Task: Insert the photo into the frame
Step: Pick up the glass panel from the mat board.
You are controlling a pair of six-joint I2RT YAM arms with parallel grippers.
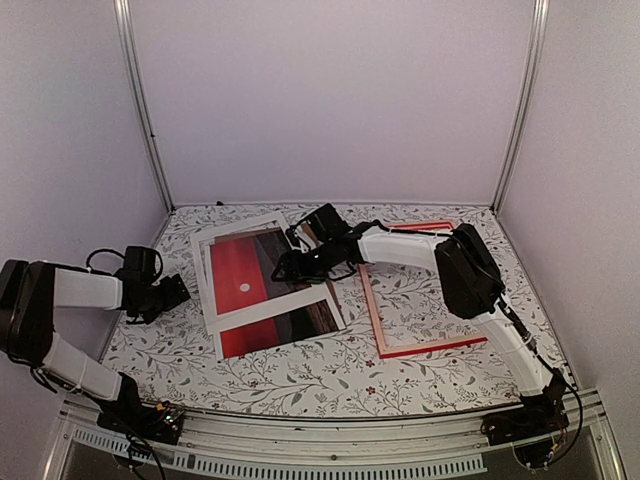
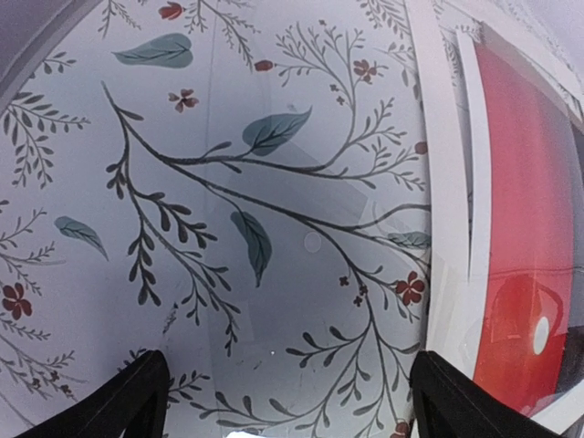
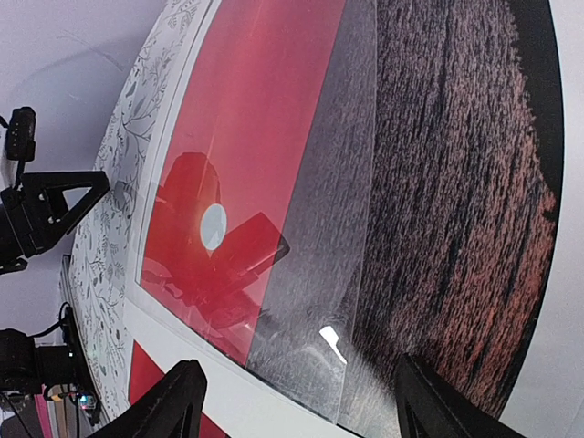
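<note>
The rectangular print, half bright red with a small white dot and half dark streaky brown (image 1: 238,268), lies flat on the floral-patterned tablecloth (image 1: 300,385) left of centre, partly under a skewed white card mat border (image 1: 236,227). The large thin red-faced picture frame (image 1: 430,347) lies empty just to its right, so I judge the step in hand to be picking up the photo. The right gripper (image 3: 306,406) hovers over the print's middle with its 2 fingers apart and nothing between them. The left gripper (image 2: 287,406) hangs over bare cloth just beside the mat's left edge, likewise spread wide and empty. The next move likely calls for working a fingertip under 1 thin edge and freeing the print from the mat. The print's near right corner sits close to the frame's left rail. Open cloth lies toward the near edge, while white walls (image 1: 320,100) close the back and both sides.
</note>
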